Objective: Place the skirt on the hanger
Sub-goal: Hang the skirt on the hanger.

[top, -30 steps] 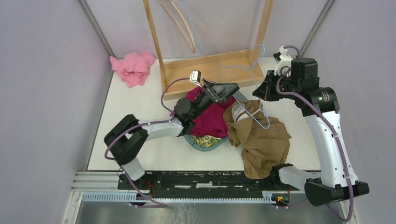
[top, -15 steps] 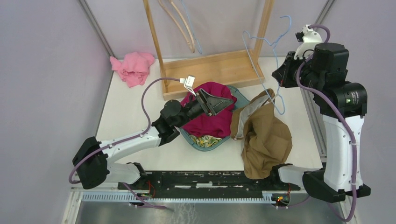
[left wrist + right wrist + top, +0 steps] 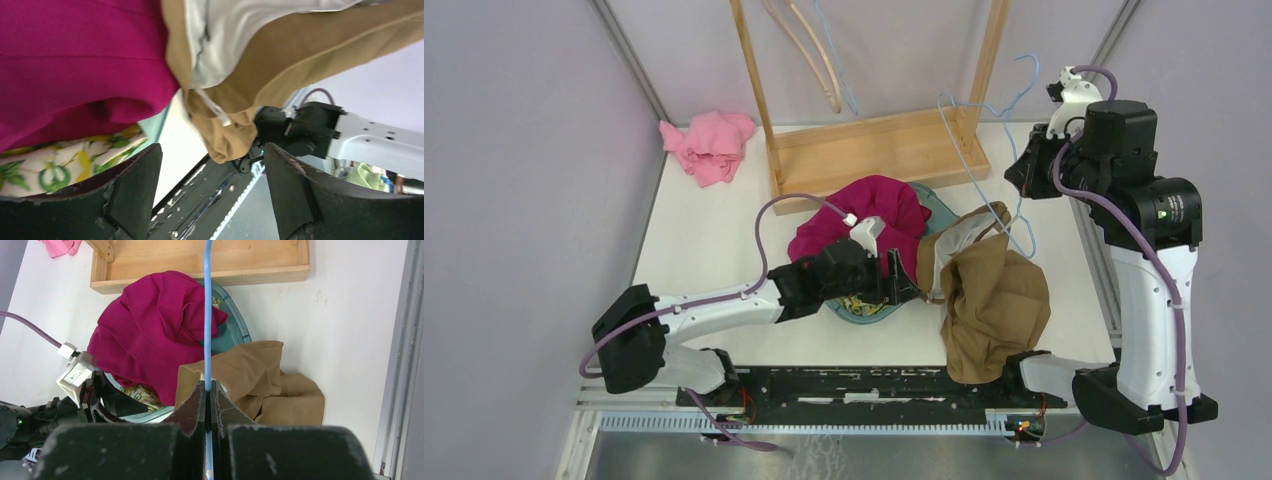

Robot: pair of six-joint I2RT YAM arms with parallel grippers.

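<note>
Right pincer (image 3: 207, 390) is clamped tight on the blue wire hanger (image 3: 206, 315), up at the upper right of the top view. The hanger's wire runs down to the top edge of the tan skirt (image 3: 994, 300), but can't tell if it's actually hooked in. The skirt is bunched on the worktop (image 3: 714, 250) at lower centre-right, right beside the magenta cloth (image 3: 854, 215). Left pincer (image 3: 211, 150) is wide open with nothing in it, low at the skirt's left edge.
</note>
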